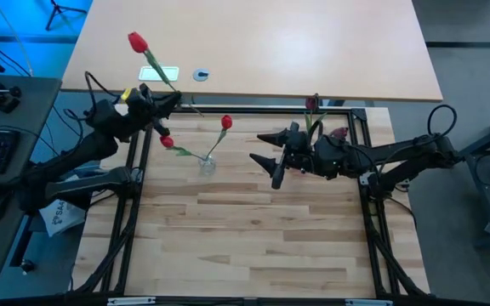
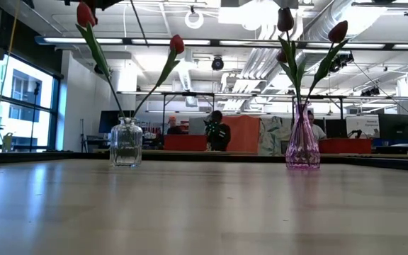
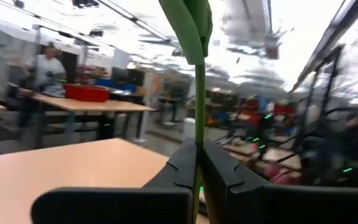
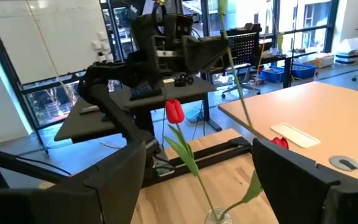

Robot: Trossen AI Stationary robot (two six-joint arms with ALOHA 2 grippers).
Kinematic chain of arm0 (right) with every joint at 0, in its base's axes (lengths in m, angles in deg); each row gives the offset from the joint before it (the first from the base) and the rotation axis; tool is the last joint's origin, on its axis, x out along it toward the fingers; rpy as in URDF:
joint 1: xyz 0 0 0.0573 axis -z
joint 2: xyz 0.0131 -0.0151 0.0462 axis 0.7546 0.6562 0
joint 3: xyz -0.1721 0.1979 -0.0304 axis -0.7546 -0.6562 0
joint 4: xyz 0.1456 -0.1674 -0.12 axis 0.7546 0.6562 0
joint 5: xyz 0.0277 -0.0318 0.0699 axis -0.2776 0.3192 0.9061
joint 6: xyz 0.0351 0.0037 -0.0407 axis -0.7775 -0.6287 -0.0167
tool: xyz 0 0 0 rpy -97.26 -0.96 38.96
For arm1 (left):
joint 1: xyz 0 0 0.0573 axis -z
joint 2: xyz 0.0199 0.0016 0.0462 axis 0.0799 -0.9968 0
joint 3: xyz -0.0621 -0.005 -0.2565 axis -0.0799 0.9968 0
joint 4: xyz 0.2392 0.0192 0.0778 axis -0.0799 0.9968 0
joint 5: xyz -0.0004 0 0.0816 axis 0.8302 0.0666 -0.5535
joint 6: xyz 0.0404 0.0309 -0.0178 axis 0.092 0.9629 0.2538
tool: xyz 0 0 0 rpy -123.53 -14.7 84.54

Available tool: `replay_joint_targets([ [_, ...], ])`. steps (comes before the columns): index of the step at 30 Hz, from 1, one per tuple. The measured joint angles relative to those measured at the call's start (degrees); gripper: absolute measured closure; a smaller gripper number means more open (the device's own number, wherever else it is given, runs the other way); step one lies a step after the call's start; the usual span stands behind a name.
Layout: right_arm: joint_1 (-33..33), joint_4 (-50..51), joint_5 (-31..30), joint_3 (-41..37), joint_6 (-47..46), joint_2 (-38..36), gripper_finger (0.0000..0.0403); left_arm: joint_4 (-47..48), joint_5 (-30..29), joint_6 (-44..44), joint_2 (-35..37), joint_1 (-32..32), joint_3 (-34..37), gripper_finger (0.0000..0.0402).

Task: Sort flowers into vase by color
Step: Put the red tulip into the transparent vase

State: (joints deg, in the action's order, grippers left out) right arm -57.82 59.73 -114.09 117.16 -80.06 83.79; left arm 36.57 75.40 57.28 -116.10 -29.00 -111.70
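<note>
**Third red tulip held above and behind its vase**

On the bench point(image 1: 262, 229) stand two vases. The clear vase point(image 1: 207, 166) carries two red tulips point(image 1: 225, 122), and the pink vase point(image 2: 302, 145) (near the right arm) carries the maroon tulips point(image 2: 337, 31).

The left gripper point(image 1: 162, 100) is clamped on the stem of the third red tulip point(image 1: 137, 41). The stem runs slanted, with the head pointing away toward the far-left corner and the lower end toward the clear vase. This vase lies near the left gripper, forward and toward the centre, so the left arm is the nearer one.

The right gripper point(image 1: 269, 150) waits beside the pink vase, its fingers apart and empty.
</note>
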Motion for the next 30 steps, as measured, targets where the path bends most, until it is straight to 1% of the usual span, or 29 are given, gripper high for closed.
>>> replay_joint_targets([
  [3, 0.1, 0.2, 0.0, 0.0, -1.3, 0.0, 0.0114, -2.4, 4.9, -3.2, 0.0, 0.1, 0.0, 0.0401],
  [5, 0.1, 0.6, 0.0, 0.0, -1.3, 0.0, 0.0114, -2.8, 6.3, -5.1, 0.6, 2.1, -0.2, 0.0401],
  [8, 0.1, 1.3, 0.0, 0.0, -1.4, 0.0, 0.0114, -1.8, 5.8, -5.5, 1.6, 8.0, -2.1, 0.0401],
  [10, 0.1, 1.7, 0.0, 0.0, -1.3, 0.0, 0.0114, -0.5, 3.1, -3.5, 2.2, 13.3, -3.5, 0.0401],
  [13, 0.1, 2.3, 0.0, 0.0, -1.2, 0.0, 0.0114, 4.1, -3.5, 0.8, 2.0, 22.9, -6.3, 0.0401],
  [17, 0.2, 3.3, 0.0, 0.0, -1.2, 0.0, 0.0114, 12.1, -17.3, 4.2, -0.7, 37.5, -8.6, 0.0401],
  [19, 0.4, 4.7, 0.0, 0.0, -1.2, 0.0, 0.0114, 12.8, -23.9, 3.0, -2.5, 44.8, -8.6, 0.0401],
  [23, 0.8, 7.8, 0.0, 0.0, -2.0, 0.0, 0.0114, 12.3, -31.9, -2.9, -6.4, 57.8, -8.7, 0.0401],
  [26, 1.3, 9.5, 0.0, 0.0, -2.3, 0.0, 0.0114, 9.6, -40.4, -5.5, -9.4, 65.4, -6.6, 0.0401],
  [28, 1.8, 9.9, 0.0, 0.0, -2.3, 0.0, 0.0114, 2.9, -44.4, -6.8, -11.2, 68.3, -3.3, 0.0401],
  [30, 2.1, 10.0, 0.0, 0.0, -2.3, 0.0, 0.0114, -6.0, -45.8, -8.7, -12.9, 69.7, 1.2, 0.0401],
])
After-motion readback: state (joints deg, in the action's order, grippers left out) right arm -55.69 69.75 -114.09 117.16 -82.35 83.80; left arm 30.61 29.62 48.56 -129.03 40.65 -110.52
